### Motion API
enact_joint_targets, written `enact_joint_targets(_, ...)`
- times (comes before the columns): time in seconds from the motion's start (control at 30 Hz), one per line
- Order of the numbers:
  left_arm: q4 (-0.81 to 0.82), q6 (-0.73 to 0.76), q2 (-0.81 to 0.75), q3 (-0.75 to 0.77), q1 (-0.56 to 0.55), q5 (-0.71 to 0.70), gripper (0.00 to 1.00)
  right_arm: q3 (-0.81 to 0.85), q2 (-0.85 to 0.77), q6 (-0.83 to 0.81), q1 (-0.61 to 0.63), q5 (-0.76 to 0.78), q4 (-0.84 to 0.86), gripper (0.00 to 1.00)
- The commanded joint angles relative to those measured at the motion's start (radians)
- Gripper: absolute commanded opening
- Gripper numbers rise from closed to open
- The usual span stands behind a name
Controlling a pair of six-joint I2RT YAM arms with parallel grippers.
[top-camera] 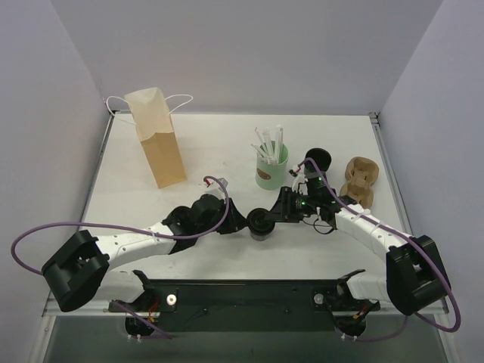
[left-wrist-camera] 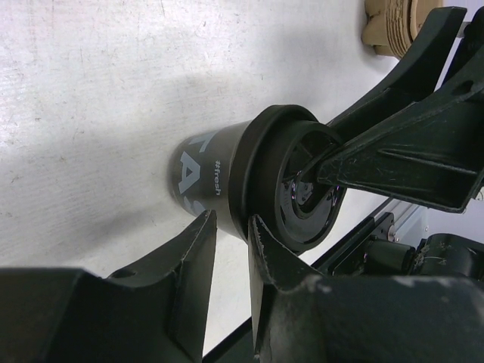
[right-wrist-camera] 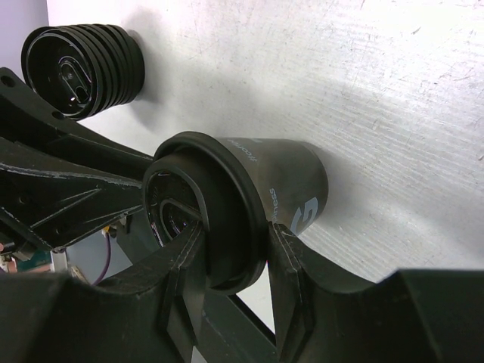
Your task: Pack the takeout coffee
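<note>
The takeout coffee point(top-camera: 261, 223), a black paper cup with a black lid, stands upright in the middle of the table between my two arms. My right gripper point(top-camera: 278, 214) reaches it from the right. In the right wrist view that gripper point(right-wrist-camera: 231, 234) is shut on the cup point(right-wrist-camera: 291, 178), one finger across the lid's top and the other under the rim. My left gripper point(top-camera: 245, 221) comes in from the left. In the left wrist view its jaws point(left-wrist-camera: 231, 223) stand narrow, pinching the rim's lower edge, one tip on the cup's wall point(left-wrist-camera: 200, 170).
A brown paper bag point(top-camera: 159, 140) stands upright at the back left. A mint-green cup with white straws point(top-camera: 271, 172) stands behind the coffee. A stack of black lids point(top-camera: 318, 160) point(right-wrist-camera: 83, 68) and a brown pulp carrier point(top-camera: 359, 180) point(left-wrist-camera: 393, 26) sit at the right.
</note>
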Motion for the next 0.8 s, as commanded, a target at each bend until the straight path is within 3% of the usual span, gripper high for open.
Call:
enact_joint_targets(0.0, -0.302, 0.034, 0.035, -0.027, -0.004, -0.102, 0.32, -0.048, 0.064, -0.119, -0.003, 0.101, -0.156, 0.32)
enact_joint_targets(0.13, -0.355, 0.072, -0.091, 0.057, -0.008, -0.039, 0.42, 0.005, 0.087, -0.178, -0.003, 0.08, -0.219, 0.31)
enact_joint_targets(0.3, -0.432, 0.132, -0.14, 0.192, -0.001, 0.008, 0.55, 0.059, 0.112, -0.217, -0.001, 0.055, -0.27, 0.31)
enact_joint_targets(0.5, -0.432, 0.245, -0.07, 0.247, 0.009, 0.042, 0.56, 0.093, 0.117, -0.244, 0.008, 0.032, -0.308, 0.31)
enact_joint_targets(0.77, -0.346, 0.27, -0.033, 0.217, 0.02, 0.073, 0.54, 0.107, 0.112, -0.27, 0.038, 0.033, -0.325, 0.3)
